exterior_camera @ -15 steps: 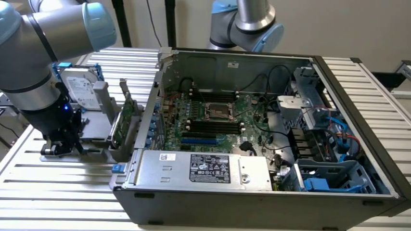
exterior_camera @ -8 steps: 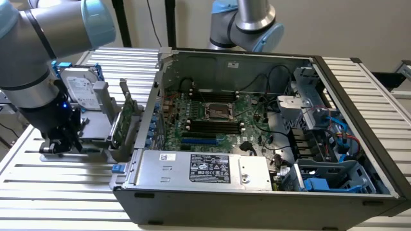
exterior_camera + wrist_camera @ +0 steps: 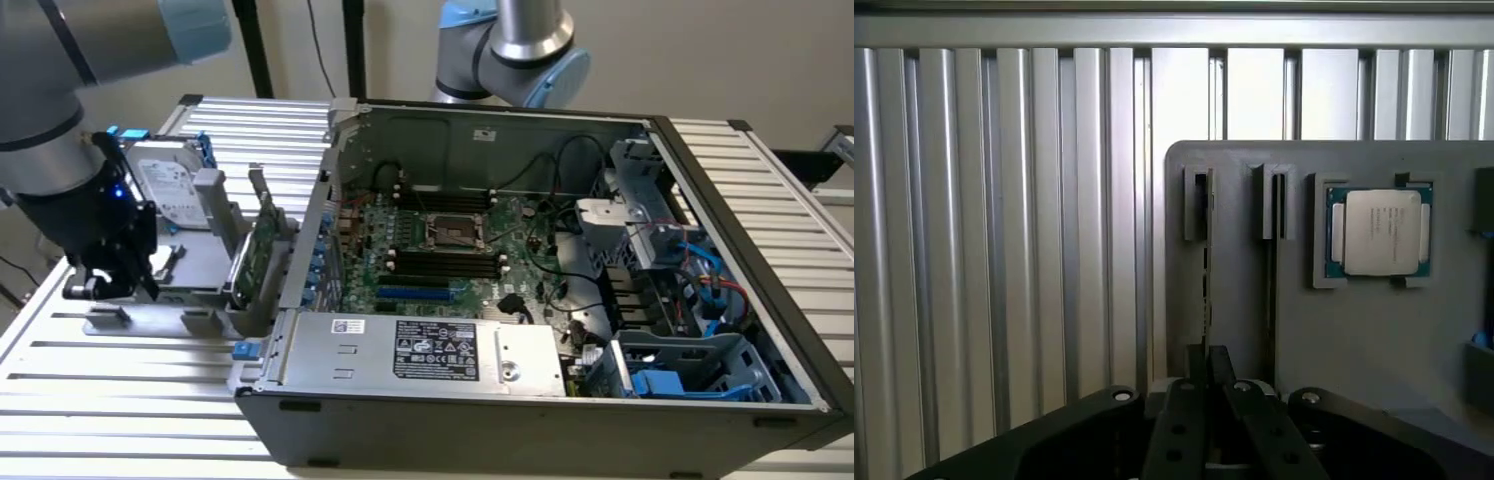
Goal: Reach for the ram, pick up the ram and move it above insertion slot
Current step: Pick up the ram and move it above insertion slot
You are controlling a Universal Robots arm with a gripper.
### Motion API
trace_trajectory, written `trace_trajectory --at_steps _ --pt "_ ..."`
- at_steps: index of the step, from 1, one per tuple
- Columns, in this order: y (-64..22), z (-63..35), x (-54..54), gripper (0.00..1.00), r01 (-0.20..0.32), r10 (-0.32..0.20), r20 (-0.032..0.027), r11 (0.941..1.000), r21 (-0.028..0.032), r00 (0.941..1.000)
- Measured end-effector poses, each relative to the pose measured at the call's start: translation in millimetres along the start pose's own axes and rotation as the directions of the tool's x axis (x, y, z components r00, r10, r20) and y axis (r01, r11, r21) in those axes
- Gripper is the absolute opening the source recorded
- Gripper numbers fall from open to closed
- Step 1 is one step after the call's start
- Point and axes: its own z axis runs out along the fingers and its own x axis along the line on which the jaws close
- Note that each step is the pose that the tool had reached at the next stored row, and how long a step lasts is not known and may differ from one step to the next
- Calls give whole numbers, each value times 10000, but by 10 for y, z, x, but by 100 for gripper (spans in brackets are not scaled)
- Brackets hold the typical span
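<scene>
Tool, exterior view's left, clenched on ram; ram edge-on, standing in grey holder slot on desk.

The ram stands edge-on in the grey holder, so its chips are hidden. Its near end vanishes between the closed fingertips of the gripper. The holder is cut off by the frame just beyond the processor, whose print is too small to read. In the exterior view the arm above the holder is cut off by the frame, and the gripper's dark body hides the ram.
</scene>
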Motion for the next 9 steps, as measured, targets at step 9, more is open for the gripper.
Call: trace_trajectory --at_steps 9 --pt "-1 -409 -5 13 9 -9 0 10000 1 10000"
